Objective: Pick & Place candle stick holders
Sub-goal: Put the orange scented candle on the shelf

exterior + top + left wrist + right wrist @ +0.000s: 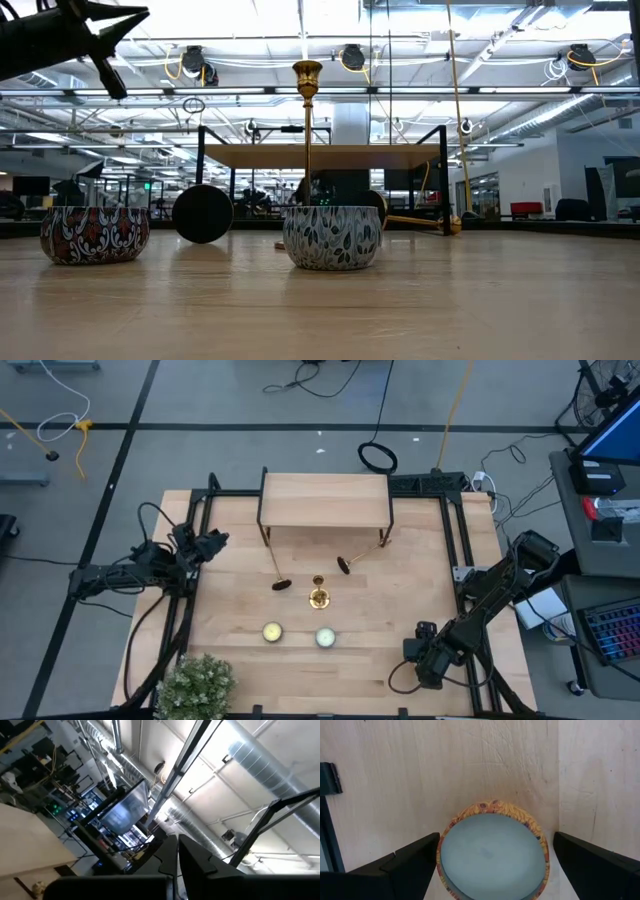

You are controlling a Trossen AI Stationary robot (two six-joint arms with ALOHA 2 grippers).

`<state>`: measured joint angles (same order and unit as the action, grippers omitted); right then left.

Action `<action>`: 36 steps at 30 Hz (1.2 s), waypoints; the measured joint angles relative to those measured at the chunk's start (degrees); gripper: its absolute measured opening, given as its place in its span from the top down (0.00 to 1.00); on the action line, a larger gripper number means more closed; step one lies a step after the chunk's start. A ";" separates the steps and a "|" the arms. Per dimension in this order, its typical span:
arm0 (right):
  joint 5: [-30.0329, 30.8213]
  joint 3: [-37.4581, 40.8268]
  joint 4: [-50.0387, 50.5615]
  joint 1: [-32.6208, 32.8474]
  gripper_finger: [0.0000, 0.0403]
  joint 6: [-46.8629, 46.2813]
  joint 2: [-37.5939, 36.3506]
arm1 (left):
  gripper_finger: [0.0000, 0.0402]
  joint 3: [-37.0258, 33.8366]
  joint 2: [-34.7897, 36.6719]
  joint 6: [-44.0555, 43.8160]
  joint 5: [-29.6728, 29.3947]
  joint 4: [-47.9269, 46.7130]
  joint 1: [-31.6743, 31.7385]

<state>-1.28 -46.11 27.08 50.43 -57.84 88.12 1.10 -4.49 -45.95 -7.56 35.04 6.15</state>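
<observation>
Three candle stick holders are being shown on the table (420,610). One candle stick holder (319,592) is standing upright near the middle, long axis vertical. Two are lying on their sides in front of the wooden shelf (325,500): the left one (275,565) and the right one (362,552), stems pointing toward the shelf, bases outward.

The right gripper (495,862) is being held fully open, straddling a candle tin (492,855) without gripping it. The left gripper (177,865) is being kept shut and empty at the table's left edge.

A fallen holder is probably best grasped across its stem, near the base.
</observation>
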 joint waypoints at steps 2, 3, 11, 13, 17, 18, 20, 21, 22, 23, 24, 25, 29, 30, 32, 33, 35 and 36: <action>0.02 0.02 -0.32 0.01 0.05 0.02 0.02 | 0.95 0.00 0.00 -2.26 -0.02 1.35 -0.01; 0.02 0.04 -0.37 0.01 0.05 0.02 0.02 | 0.95 0.00 0.02 -3.25 -0.03 1.93 -0.01; 0.90 0.04 -0.69 0.05 0.05 -0.13 0.04 | 0.95 0.00 0.00 -5.54 -0.56 2.34 0.00; 1.03 0.04 -0.69 0.05 0.05 -0.13 0.07 | 0.95 0.00 0.00 -7.08 -1.07 2.09 -0.01; 1.05 0.04 -0.69 0.05 0.05 -0.11 0.07 | 0.95 0.00 0.00 -11.81 -0.73 3.03 0.00; 1.07 0.04 -0.66 0.05 0.05 -0.10 0.07 | 0.95 0.00 0.00 -12.69 0.19 3.64 -0.02; 1.09 0.04 -0.64 0.05 0.05 -0.07 0.07 | 0.95 0.07 0.00 -13.18 2.33 4.12 -0.05; 1.11 0.04 -0.64 0.05 0.05 -0.07 0.07 | 0.95 0.34 -0.02 -13.12 3.01 3.88 -0.18; 1.11 0.04 -0.66 0.05 0.05 -0.07 0.07 | 0.95 0.84 -0.22 -12.78 3.15 3.67 -0.40; 1.14 0.04 -0.64 0.05 0.05 -0.07 0.07 | 0.94 1.73 -0.82 -12.14 3.12 3.67 -0.74; 1.14 0.04 -0.62 0.04 0.05 -0.07 0.07 | 0.93 2.94 -1.66 -11.31 3.09 3.62 -1.07; 1.14 0.04 -0.62 0.04 0.05 -0.06 0.08 | 0.91 4.54 -2.75 -10.24 3.07 2.66 -1.43; 1.22 0.04 -0.58 0.03 0.05 -0.02 0.11 | 0.74 14.75 -10.35 -3.96 4.00 -5.98 -2.50; 1.27 0.04 -0.58 0.03 0.05 -0.02 0.11 | 0.69 17.62 -12.90 -2.41 4.41 -8.37 -2.66; 1.29 0.04 -0.52 0.03 0.05 -0.02 0.11 | 0.57 23.68 -18.95 1.26 5.36 -12.78 -3.01; 1.29 0.04 -0.48 0.03 0.05 -0.02 0.11 | 0.50 26.62 -22.02 2.91 6.36 -15.57 -3.10; 1.34 0.00 -0.25 0.03 0.05 0.02 0.11 | 0.39 32.64 -28.73 6.24 8.41 -20.37 -3.33; 1.46 -0.02 -0.11 0.03 0.05 0.02 0.11 | 0.34 35.58 -31.94 7.93 9.51 -22.21 -3.43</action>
<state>0.19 -46.13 26.97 50.46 -57.82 88.23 36.68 -36.43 -38.01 1.96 12.83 2.72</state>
